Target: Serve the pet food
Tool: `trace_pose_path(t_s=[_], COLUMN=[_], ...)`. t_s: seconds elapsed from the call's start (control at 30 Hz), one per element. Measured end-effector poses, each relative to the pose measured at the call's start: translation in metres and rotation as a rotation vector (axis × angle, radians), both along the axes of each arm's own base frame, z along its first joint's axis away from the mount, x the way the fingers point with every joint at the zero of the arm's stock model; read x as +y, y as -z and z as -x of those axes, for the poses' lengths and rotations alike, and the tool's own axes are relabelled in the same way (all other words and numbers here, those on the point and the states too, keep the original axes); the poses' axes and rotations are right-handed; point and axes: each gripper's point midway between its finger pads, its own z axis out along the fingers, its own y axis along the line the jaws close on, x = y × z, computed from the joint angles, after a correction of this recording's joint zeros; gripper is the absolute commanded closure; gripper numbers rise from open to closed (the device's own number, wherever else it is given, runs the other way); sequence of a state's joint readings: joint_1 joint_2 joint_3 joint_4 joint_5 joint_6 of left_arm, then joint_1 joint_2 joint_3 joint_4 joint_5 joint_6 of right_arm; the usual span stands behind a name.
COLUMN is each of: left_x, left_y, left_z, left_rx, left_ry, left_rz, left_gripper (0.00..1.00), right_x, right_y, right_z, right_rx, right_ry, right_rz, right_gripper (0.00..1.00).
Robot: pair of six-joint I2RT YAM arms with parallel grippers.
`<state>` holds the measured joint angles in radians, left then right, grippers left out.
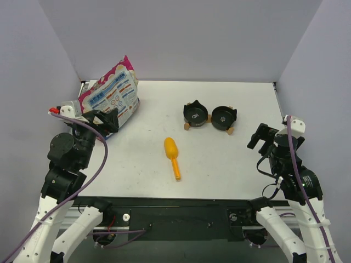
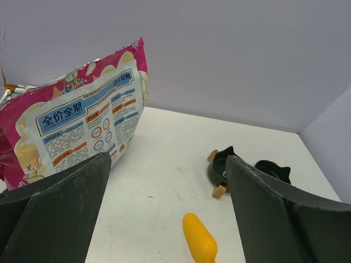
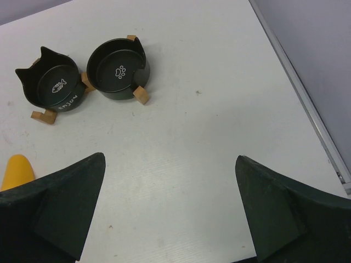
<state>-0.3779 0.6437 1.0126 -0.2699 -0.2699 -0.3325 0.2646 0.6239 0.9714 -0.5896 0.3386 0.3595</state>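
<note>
The pet food bag (image 1: 112, 93), magenta-edged with a white-and-blue printed back, leans at the table's back left; the pellets inside are hidden. In the left wrist view the bag (image 2: 82, 120) fills the upper left. My left gripper (image 1: 106, 121) hovers just in front of the bag, open, nothing between its fingers (image 2: 167, 159). Over the right side of the table my right gripper (image 1: 260, 137) is open and empty too (image 3: 169, 158). A yellow-orange scoop (image 1: 172, 155) lies mid-table, bowl end away from me.
Two small black bowls with ear-shaped rims (image 1: 196, 114) (image 1: 224, 117) sit side by side on wooden feet at the centre right, both showing bare printed bottoms (image 3: 55, 87) (image 3: 118, 68). Grey walls enclose the table on three sides. The table's right edge (image 3: 307, 109) runs close to my right gripper.
</note>
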Motion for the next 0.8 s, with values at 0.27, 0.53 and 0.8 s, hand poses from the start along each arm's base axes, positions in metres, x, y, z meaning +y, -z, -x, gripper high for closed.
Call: trace_pose_path(t_s=[0.27, 0.53, 0.8], left_x=[-0.006, -0.016, 0.003], left_y=[0.001, 0.014, 0.003], left_z=[-0.009, -0.022, -0.075], left_rx=[0.049, 0.119, 0.258], left_ry=[0.013, 0.036, -0.024], left_rz=[-0.025, -0.042, -0.030], left_gripper=[0.03, 0.03, 0.03], right_x=[-0.003, -0.003, 0.002], right_y=[0.001, 0.003, 0.011], right_z=[0.001, 0.001, -0.003], right_rx=[0.003, 0.014, 0.052], right_ry=[0.021, 0.022, 0.001], right_rz=[0.002, 0.004, 0.006], right_gripper=[0.00, 0.00, 0.00])
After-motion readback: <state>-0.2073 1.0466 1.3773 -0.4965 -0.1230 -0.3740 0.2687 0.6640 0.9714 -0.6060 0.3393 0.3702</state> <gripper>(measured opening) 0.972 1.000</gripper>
